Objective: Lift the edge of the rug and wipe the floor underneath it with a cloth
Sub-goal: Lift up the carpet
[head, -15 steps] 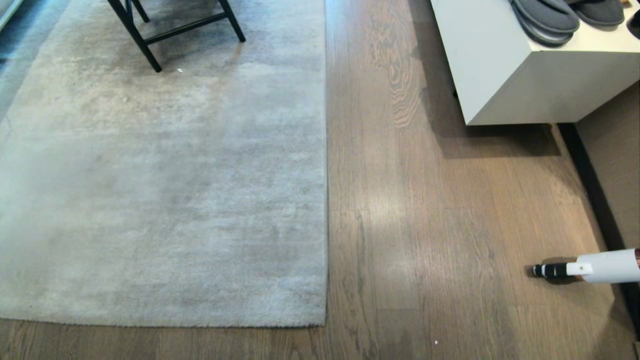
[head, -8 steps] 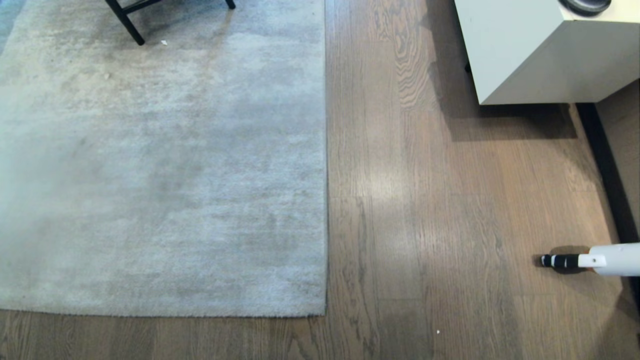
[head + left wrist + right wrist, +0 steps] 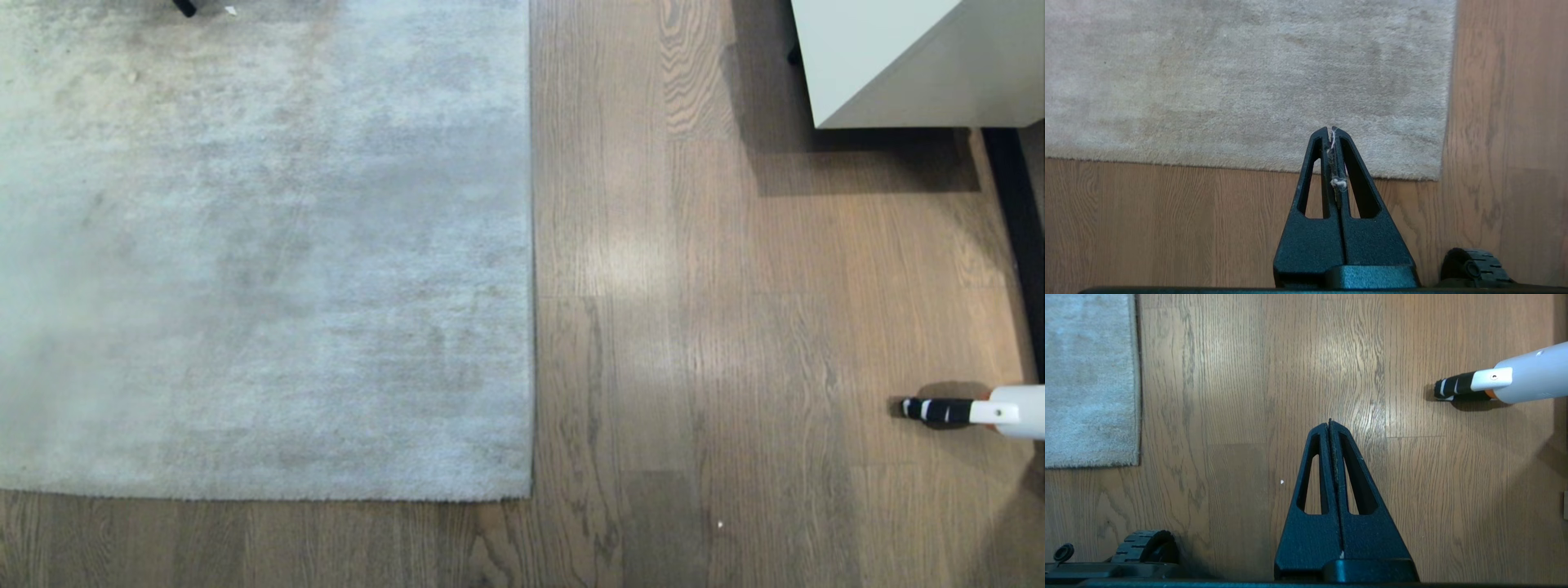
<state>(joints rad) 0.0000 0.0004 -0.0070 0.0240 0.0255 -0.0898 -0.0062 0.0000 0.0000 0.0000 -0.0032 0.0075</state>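
Above the floor [image 3: 1241, 396], both claws (left [image 3: 1331, 130], right [image 3: 1329, 422]) hang closed, empty.

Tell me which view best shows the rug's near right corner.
The left wrist view: the rug corner lies flat and close, just beyond the shut left gripper. The head view shows it smaller; the right wrist view catches it at the picture's edge.

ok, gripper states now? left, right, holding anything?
Left gripper: closed, holding nothing, above the pale grey short-pile rug edge.
Right gripper: closed, empty, over the brown wood-plank floor.
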